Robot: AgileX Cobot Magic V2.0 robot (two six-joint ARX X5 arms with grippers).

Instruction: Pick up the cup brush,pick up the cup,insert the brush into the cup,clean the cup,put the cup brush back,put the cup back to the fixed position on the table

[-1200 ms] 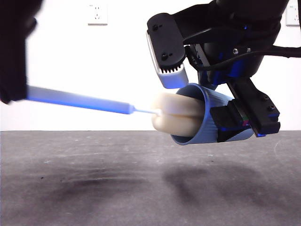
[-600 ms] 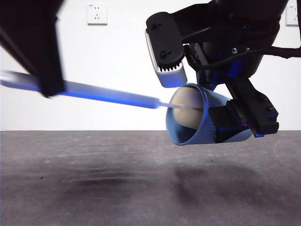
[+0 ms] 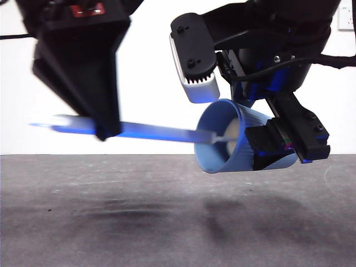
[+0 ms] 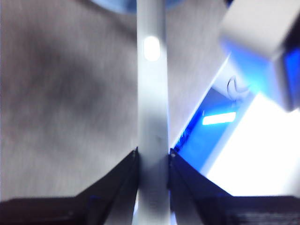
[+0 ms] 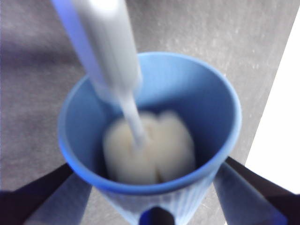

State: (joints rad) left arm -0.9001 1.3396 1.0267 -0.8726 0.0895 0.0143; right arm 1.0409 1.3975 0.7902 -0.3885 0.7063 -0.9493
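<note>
My right gripper (image 3: 278, 147) is shut on the blue ribbed cup (image 3: 231, 142) and holds it tilted on its side above the table (image 3: 167, 222), mouth toward the left. My left gripper (image 3: 103, 130) is shut on the grey handle of the cup brush (image 3: 161, 133). The cream sponge head (image 3: 232, 133) sits deep inside the cup. In the right wrist view the cup (image 5: 154, 84) shows the sponge (image 5: 150, 147) at its bottom, with my right gripper (image 5: 152, 197) around it. In the left wrist view the handle (image 4: 152, 108) runs up from my left gripper (image 4: 153, 157).
A white wall stands behind the table. A wall socket (image 3: 346, 16) shows at the top right. Shadows of the arms lie on the table under the cup.
My left gripper has moved right into view, pushing the brush. The sponge head went from the cup's mouth to deep inside. The cup stayed nearly still.
</note>
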